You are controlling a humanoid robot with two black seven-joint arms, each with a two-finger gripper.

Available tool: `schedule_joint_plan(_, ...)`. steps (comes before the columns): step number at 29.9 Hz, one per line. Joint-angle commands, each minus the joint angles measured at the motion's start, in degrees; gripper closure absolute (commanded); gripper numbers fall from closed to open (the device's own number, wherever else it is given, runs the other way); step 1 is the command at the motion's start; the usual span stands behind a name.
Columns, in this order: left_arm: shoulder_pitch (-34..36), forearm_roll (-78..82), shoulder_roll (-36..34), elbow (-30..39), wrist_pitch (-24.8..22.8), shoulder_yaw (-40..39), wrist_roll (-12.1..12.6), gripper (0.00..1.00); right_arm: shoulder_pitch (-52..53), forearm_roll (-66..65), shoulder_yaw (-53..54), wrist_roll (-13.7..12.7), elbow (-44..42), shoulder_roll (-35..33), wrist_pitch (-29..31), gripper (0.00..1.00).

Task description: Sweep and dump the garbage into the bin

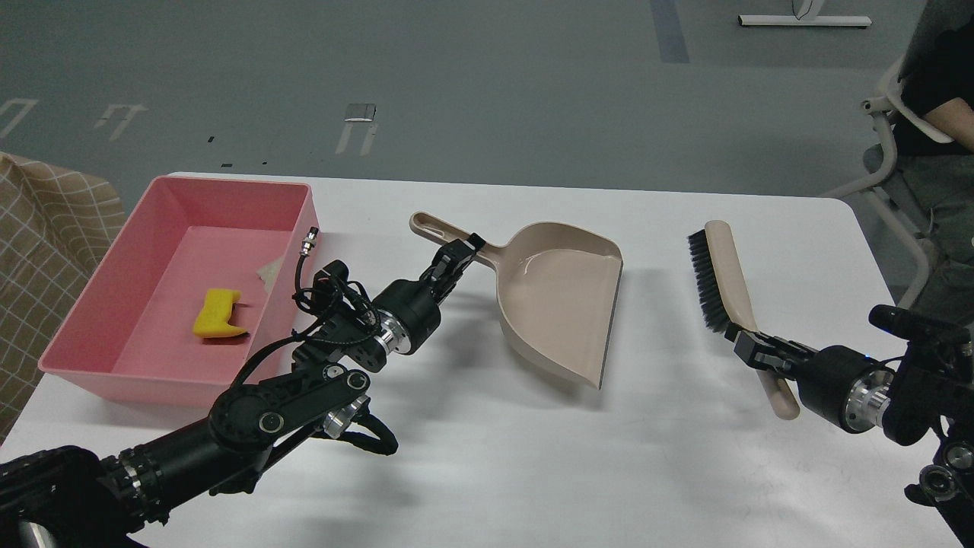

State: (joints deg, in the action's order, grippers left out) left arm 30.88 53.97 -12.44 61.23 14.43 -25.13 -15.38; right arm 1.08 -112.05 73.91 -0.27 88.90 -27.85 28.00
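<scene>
Garbage: yellow notched sponge-like chunk and white triangular bread slice, partly hidden, both inside the shallow pink plastic bin, left of left gripper. Left gripper clamps the beige plastic dustpan, handle pointing binward. Right gripper clamps the beige black-bristled brush. All on white table.

Yellow chunk and bread slice lie inside pink bin.

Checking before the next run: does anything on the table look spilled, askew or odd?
Nothing stands out. The sponge chunk and bread slice lie inside the pink bin; nothing spilled on the table.
</scene>
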Motion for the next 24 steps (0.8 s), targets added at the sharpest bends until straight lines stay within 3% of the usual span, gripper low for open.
schedule_joint_plan(1,0.0,0.0,0.3,-0.8,0.2,0.0,-0.1,0.95,-0.6,0.0,0.0,0.0,0.0,0.0,0.0,0.81)
schedule_joint_plan(13,-0.2,0.0,0.4,-0.8,0.3,0.0,-0.2,0.90,-3.8,-0.1,0.0,0.0,-1.0,0.1,0.0,0.80)
schedule_joint_plan(24,-1.4,0.1,0.7,-0.8,0.4,0.0,-0.4,0.61,-3.6,-0.2,0.1,0.0,-1.8,0.5,0.0,0.78)
